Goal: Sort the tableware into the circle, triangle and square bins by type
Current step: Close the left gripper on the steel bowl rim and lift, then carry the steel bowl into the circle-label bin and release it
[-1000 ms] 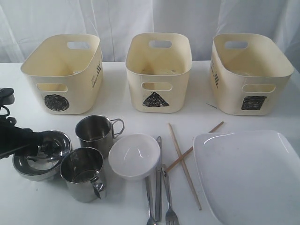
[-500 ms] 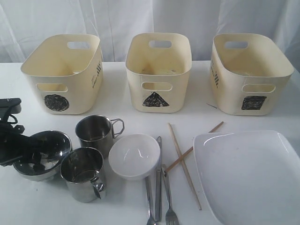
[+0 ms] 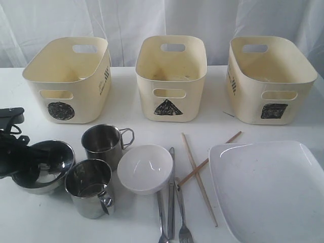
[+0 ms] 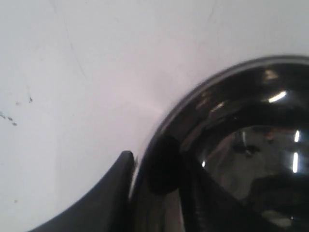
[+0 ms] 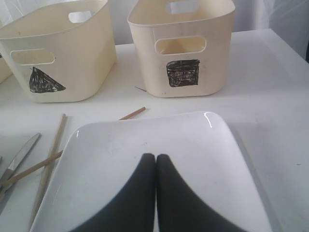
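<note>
A steel bowl (image 3: 48, 164) sits at the front left, and my left gripper (image 3: 24, 164) is at its left rim. In the left wrist view one finger is outside and the other inside the bowl (image 4: 251, 111), so the left gripper (image 4: 145, 162) is closing on the rim. Two steel mugs (image 3: 104, 142) (image 3: 90, 187) stand beside it. To their right are a small white bowl (image 3: 145, 168), the cutlery (image 3: 171, 202) and crossed chopsticks (image 3: 198, 172). My right gripper (image 5: 155, 157) hangs shut and empty over the large white plate (image 5: 145, 130), which lies at the front right (image 3: 273, 187).
Three cream bins line the back: the circle bin (image 3: 68, 76) left, the triangle bin (image 3: 171, 76) middle, the square bin (image 3: 268, 76) right. The triangle bin (image 5: 58, 53) and square bin (image 5: 188, 43) also show beyond the plate in the right wrist view.
My left gripper's jaws are closing on the steel bowl's left rim, and the bowl has shifted slightly left. The right gripper has stayed shut.
</note>
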